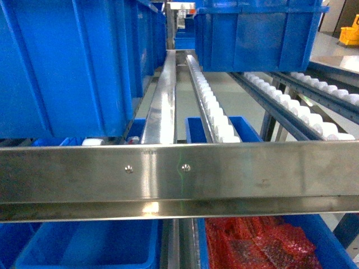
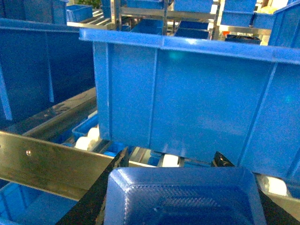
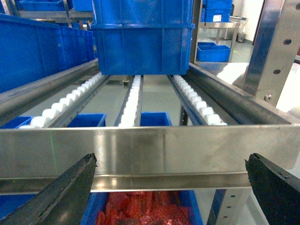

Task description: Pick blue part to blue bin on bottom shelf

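We are holding the blue part (image 2: 180, 197) gripped between our left jaws in front of an upper crate (image 2: 197, 98), right jaws gaping wide, the blue bin (image 1: 90, 246) sitting below left, beside the red-wrap crate (image 1: 331, 241)

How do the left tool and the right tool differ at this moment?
The left tool has the blue part between its fingers; the right tool holds nothing, and its fingers stand wide apart. The left tool faces the wall of a blue crate close by; the right tool faces a steel crossbar, with red bubble wrap below it. Both have black fingers.
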Tool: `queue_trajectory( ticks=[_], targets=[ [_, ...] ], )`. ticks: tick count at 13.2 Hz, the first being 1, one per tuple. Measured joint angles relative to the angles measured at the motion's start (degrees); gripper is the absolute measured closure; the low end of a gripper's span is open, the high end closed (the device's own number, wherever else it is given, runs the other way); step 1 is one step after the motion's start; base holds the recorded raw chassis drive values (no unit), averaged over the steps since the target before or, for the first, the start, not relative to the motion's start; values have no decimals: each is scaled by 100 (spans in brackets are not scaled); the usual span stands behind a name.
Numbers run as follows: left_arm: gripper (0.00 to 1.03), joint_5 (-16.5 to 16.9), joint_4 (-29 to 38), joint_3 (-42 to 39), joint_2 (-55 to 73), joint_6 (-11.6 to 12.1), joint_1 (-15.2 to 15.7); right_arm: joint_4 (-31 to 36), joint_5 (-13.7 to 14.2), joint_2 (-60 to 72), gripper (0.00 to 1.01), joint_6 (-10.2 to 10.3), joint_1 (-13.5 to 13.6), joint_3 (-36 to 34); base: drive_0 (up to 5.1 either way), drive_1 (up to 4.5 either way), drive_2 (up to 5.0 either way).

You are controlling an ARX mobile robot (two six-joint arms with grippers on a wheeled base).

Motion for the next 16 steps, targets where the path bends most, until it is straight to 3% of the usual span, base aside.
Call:
queue_trajectory(
  ticks=[16],
  targets=[
    [60, 11, -24, 0, 0, -2, 0, -13, 13, 0, 3, -2, 0, 0, 0, 0, 0]
  ],
)
